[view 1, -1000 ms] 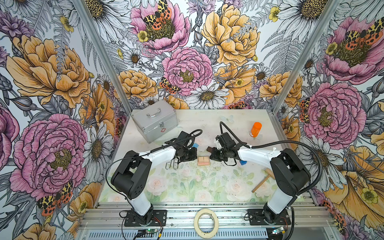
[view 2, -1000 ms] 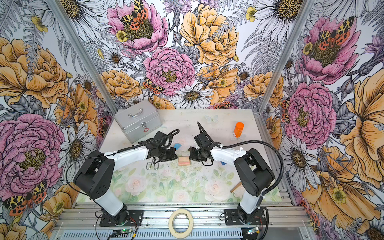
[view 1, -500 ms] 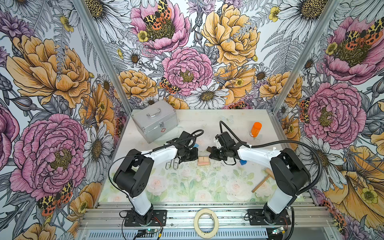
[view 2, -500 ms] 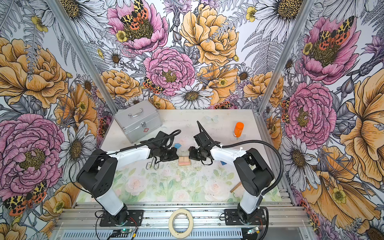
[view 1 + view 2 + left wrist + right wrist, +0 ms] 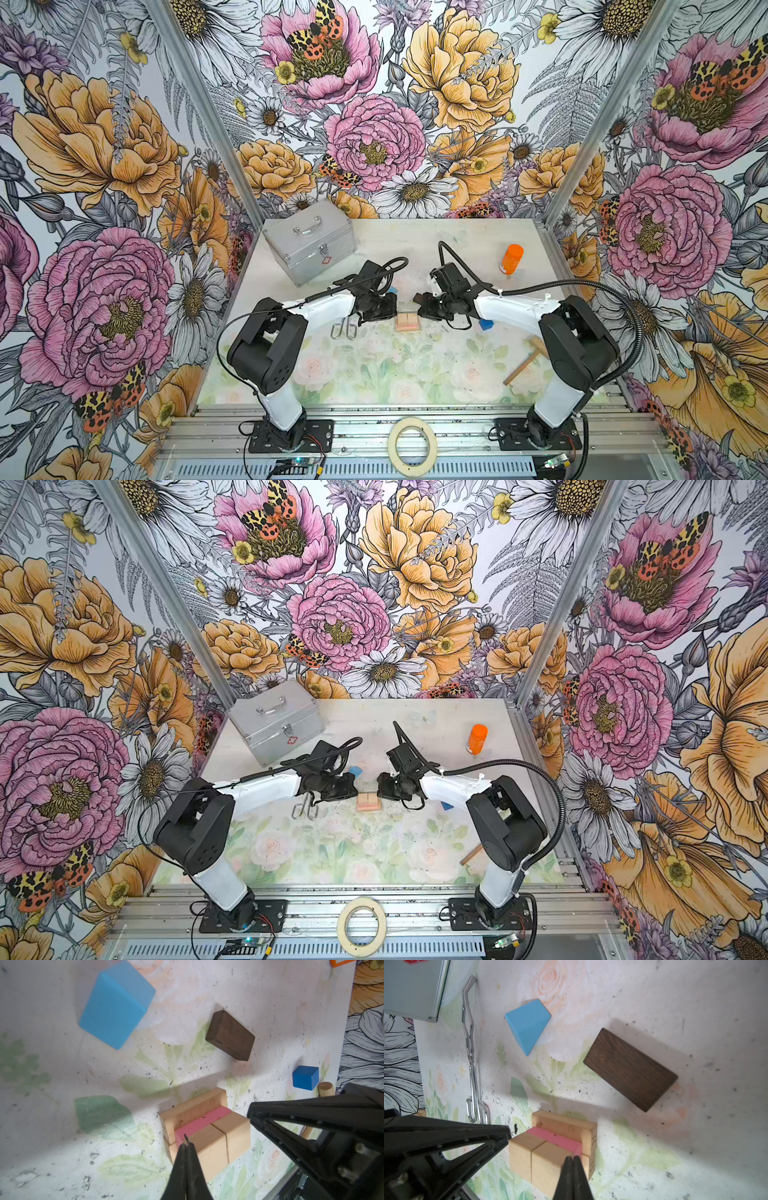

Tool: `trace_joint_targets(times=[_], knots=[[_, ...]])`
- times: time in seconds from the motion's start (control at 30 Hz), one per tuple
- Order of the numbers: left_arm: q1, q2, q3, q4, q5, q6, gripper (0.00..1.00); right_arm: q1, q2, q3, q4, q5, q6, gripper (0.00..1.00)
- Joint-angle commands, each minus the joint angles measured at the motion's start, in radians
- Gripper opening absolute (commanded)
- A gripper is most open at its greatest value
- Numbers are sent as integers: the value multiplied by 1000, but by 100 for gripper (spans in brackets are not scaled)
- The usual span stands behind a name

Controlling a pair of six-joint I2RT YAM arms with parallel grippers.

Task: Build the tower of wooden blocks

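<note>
**Both grippers shut at the ends of a low block stack**

The wood block tower (image 5: pixel 407 322), a low stack of tan pieces with one pink bar (image 5: pixel 202 1121), stands mid-table on the flower-printed table mat (image 5: pixel 374 374), between the two arms. In both top views it is only a small tan and pink patch, and its layers cannot be counted. The wrist views show a tan bar (image 5: pixel 193 1105), the pink bar and two tan cubes (image 5: pixel 230 1128) side by side, with more tan wood beneath, mostly hidden.

The left gripper (image 5: pixel 186 1141) has its jaws pressed together and empty, tips at one end of the pink bar. The right gripper (image 5: pixel 573 1158) is likewise closed and empty at the opposite end. Whether either tip touches the wood cannot be told.

The dark brown wooden bar (image 5: pixel 630 1069) lies flat, apart from the stack. In the top left view its end shows beside the dark right gripper. A light blue block (image 5: pixel 528 1024) lies near. A dark blue cube (image 5: pixel 485 324) peeks from under the right arm. The silver metal case (image 5: pixel 411 987) stands at the back left of the table, with silver tongs (image 5: pixel 471 1053) beside it.
</note>
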Motion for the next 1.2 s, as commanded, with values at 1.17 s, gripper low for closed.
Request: trace_joint_targets(times=[1.17], knots=[[-5,-34,-7,11,19,-16,0,16,-26,-11,13,38,43,0]])
